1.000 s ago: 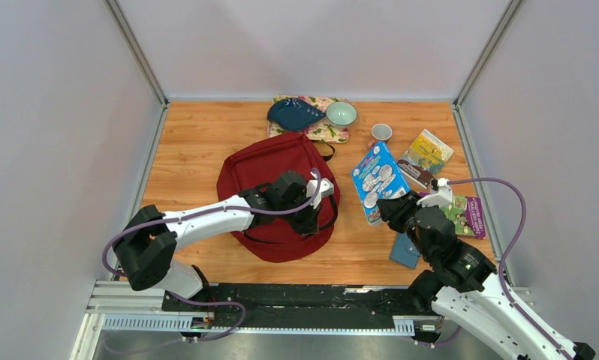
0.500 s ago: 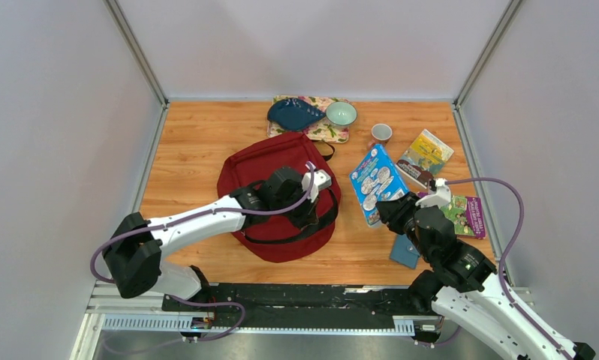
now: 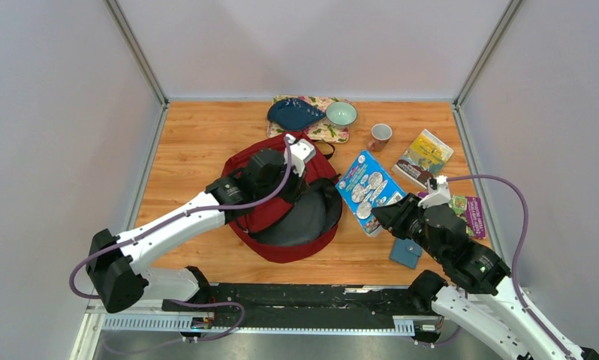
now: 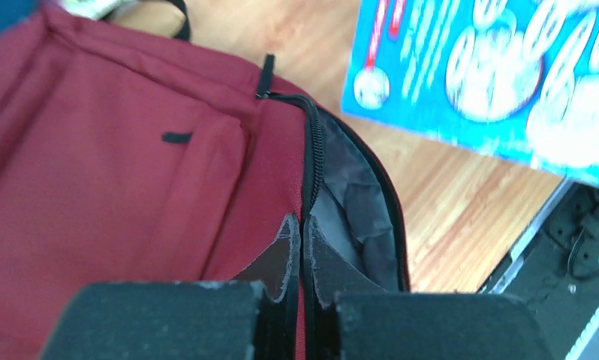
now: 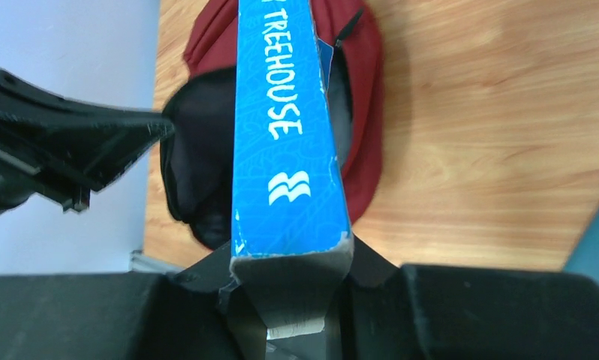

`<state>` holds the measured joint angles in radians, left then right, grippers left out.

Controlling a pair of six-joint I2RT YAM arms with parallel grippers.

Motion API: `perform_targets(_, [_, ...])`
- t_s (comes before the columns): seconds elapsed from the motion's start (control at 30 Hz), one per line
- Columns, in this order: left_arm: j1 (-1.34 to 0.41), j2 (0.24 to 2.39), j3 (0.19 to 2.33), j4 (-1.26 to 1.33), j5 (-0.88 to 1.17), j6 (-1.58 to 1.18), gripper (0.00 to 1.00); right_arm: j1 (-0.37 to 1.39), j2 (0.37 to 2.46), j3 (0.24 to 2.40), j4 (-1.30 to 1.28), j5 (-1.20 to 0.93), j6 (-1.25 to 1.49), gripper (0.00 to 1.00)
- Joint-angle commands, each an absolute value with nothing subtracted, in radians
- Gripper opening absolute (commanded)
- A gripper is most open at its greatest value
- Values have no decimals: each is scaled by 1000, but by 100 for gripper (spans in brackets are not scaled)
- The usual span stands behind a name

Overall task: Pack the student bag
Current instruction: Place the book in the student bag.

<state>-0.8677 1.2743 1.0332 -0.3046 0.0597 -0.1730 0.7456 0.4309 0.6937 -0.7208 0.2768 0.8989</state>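
Grey-walled wooden table (image 3: 191, 142), board showing behind the student bag (image 4: 131, 150); left gripper (image 4: 302, 234) pinches its gaping zipper edge, right gripper (image 5: 289, 281) clamps a blue book (image 5: 281, 112) alongside.

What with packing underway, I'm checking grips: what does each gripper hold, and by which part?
The left gripper pinches the student bag by its opening edge; the right gripper clamps the blue book at one end of its spine.

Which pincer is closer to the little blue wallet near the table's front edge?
Right. The right pincer, clamped on the blue book, is just beyond the wallet; the left pincer is well off to its left, pinching the student bag.
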Motion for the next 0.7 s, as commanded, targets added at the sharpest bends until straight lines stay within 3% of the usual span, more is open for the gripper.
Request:
perform_targets(0.0, [-870,1203,1143,-229,-35,-173,0,741,433,767,-703,69,1021,0])
perform_targets(0.13, [-868,1206,1166,-173,-93,-192,0,738,471,755,-684,-73,1107,0])
perform_targets(0.37, [-868,1201,1169,-149,-144,-196,0,736,541,724,-598,-115,1193,0])
perform_targets(0.67, [-871,1197,1164,-138,-75,-207,0,729,754,627,-292,-192,1296,0])
